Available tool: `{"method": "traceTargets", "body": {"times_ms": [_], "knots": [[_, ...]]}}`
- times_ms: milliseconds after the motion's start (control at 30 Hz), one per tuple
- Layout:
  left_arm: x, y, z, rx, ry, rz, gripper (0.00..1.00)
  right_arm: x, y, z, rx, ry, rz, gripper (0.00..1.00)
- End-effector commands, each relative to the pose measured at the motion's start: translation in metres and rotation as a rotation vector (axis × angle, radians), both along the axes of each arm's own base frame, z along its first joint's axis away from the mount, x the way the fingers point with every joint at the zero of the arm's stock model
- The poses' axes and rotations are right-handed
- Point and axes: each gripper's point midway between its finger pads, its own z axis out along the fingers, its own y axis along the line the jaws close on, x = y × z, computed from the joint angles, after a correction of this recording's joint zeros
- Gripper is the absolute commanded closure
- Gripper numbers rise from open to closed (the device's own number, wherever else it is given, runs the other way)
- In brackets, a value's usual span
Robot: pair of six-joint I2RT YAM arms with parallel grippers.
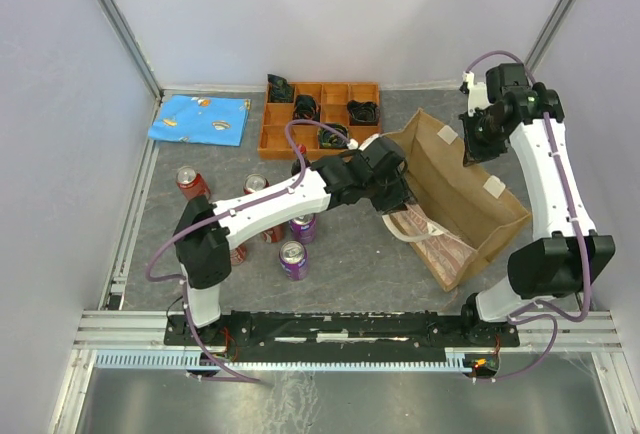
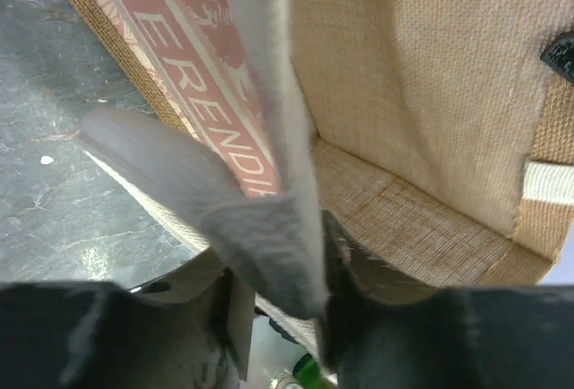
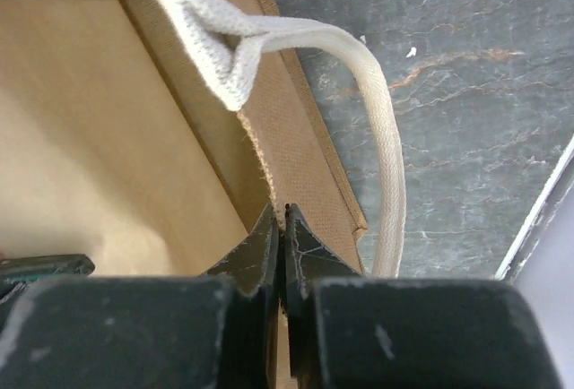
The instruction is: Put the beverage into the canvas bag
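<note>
Two grippers are both on the canvas bag (image 1: 470, 209), which lies on the grey table (image 1: 350, 274) right of centre with its mouth held open.

Nearest the arm bases, a purple can (image 1: 292, 259) stands upright, with a second purple can (image 1: 303, 226) just behind it. At least one red can (image 1: 275, 234) beside them is largely hidden under the left arm, so their number cannot be settled. Two more red cans (image 1: 190, 182) (image 1: 256, 185) stand farther back on the left. All the cans are outside the bag and apart from it.

The left gripper (image 2: 282, 281) is clamped on a whitish loop handle (image 2: 269, 228) at the bag's near side, the strap squeezed between its fingers. Beside the strap, pale lettering on a red band (image 2: 193, 75) reads "SERENDI" before the handle cuts it off. The woven inside of the bag fills the right of that view, and a small green shape at the bottom edge is too cropped to identify.

The right gripper (image 3: 282, 228) is pinched closed on the bag's far rim, its tips meeting on the thin wall. A second handle (image 3: 381, 156) loops outside over the table.

Farthest back sit an orange tray (image 1: 272, 139), whose compartments hold dark items too small to identify, and a blue cloth (image 1: 200, 119).
</note>
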Motion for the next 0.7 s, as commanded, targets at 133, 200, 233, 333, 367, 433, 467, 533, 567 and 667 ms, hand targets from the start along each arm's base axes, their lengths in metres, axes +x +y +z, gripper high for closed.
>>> {"method": "traceTargets", "body": {"times_ms": [133,200,233,333,367,433,467,533,567,667], "knots": [[0.013,0.039,0.05,0.01,-0.149,-0.039,0.97,-0.017,-0.001,0.039,0.014,-0.101,-0.036,1.0],[0.014,0.049,0.056,0.022,-0.198,-0.078,0.97,-0.022,-0.005,0.042,-0.003,-0.113,-0.055,1.0],[0.017,0.054,0.058,0.033,-0.225,-0.098,0.97,-0.025,-0.007,0.044,-0.009,-0.116,-0.063,1.0],[0.024,0.069,0.06,0.07,-0.272,-0.163,0.97,-0.035,-0.009,0.045,-0.019,-0.121,-0.082,1.0],[0.024,0.075,0.057,0.092,-0.277,-0.19,0.97,-0.038,-0.01,0.044,-0.017,-0.115,-0.087,1.0],[0.024,0.085,0.053,0.126,-0.284,-0.239,0.97,-0.045,-0.009,0.041,-0.014,-0.099,-0.093,1.0],[0.023,0.091,0.05,0.142,-0.288,-0.27,0.97,-0.048,-0.009,0.039,-0.013,-0.089,-0.096,1.0],[0.019,0.099,0.045,0.166,-0.28,-0.321,0.97,-0.054,-0.011,0.037,-0.02,-0.078,-0.102,1.0],[0.018,0.104,0.042,0.178,-0.276,-0.339,0.97,-0.057,-0.012,0.036,-0.026,-0.075,-0.106,1.0],[0.012,0.118,0.033,0.22,-0.268,-0.391,0.97,-0.066,-0.015,0.033,-0.043,-0.057,-0.117,1.0]]}}
